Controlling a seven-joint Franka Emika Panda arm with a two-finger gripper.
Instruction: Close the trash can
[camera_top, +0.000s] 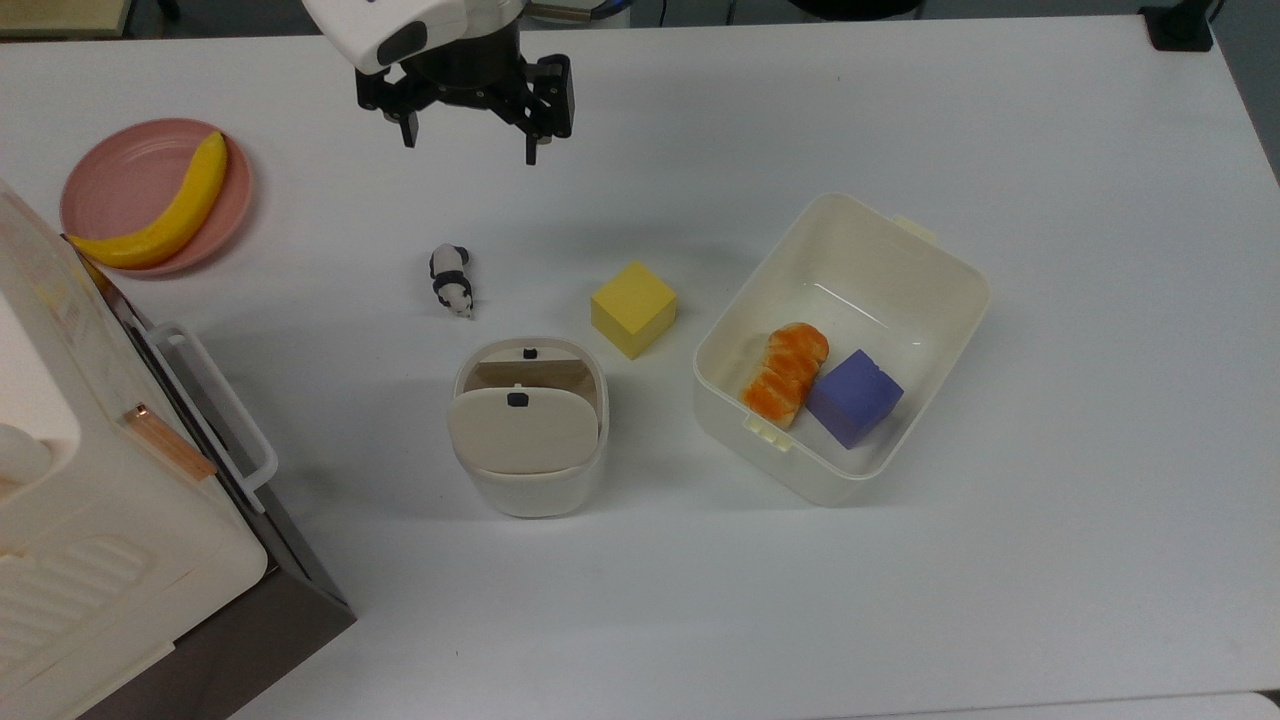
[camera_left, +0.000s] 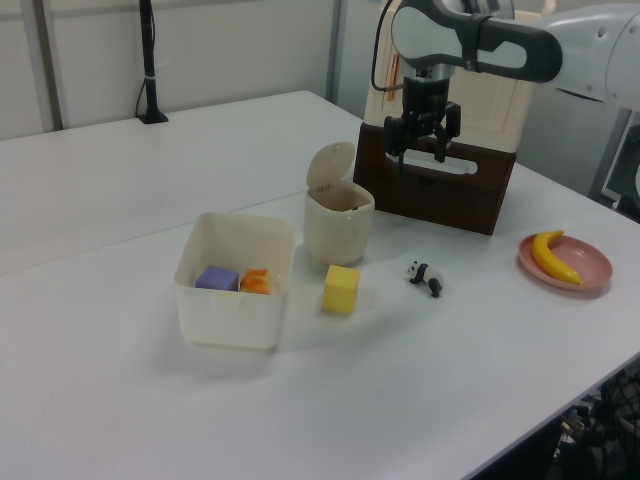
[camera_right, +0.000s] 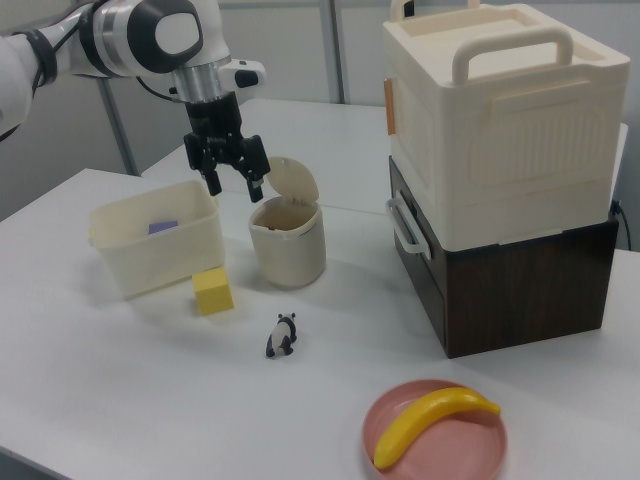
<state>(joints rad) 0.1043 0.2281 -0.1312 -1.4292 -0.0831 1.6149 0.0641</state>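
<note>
The trash can (camera_top: 530, 492) is a small cream-white bin standing near the table's middle. Its beige lid (camera_top: 520, 432) with a small black button is swung up and stands open, so the inside shows. In the left view the trash can (camera_left: 338, 228) has its lid (camera_left: 330, 165) upright at the back, and in the right view the lid (camera_right: 294, 180) stands raised behind the opening. My gripper (camera_top: 470, 146) hangs open and empty, well above the table. In the right view the gripper (camera_right: 236, 190) hovers just left of the raised lid. The gripper (camera_left: 420, 158) sits to the lid's right in the left view.
A yellow cube (camera_top: 633, 308) and a small panda figure (camera_top: 451, 280) lie close to the bin. A cream tub (camera_top: 958, 268) holds an orange bread piece (camera_top: 786, 385) and a purple cube (camera_top: 854, 396). A pink plate (camera_top: 120, 180) carries a banana (camera_top: 165, 208). A big white appliance (camera_top: 90, 500) fills the top view's left.
</note>
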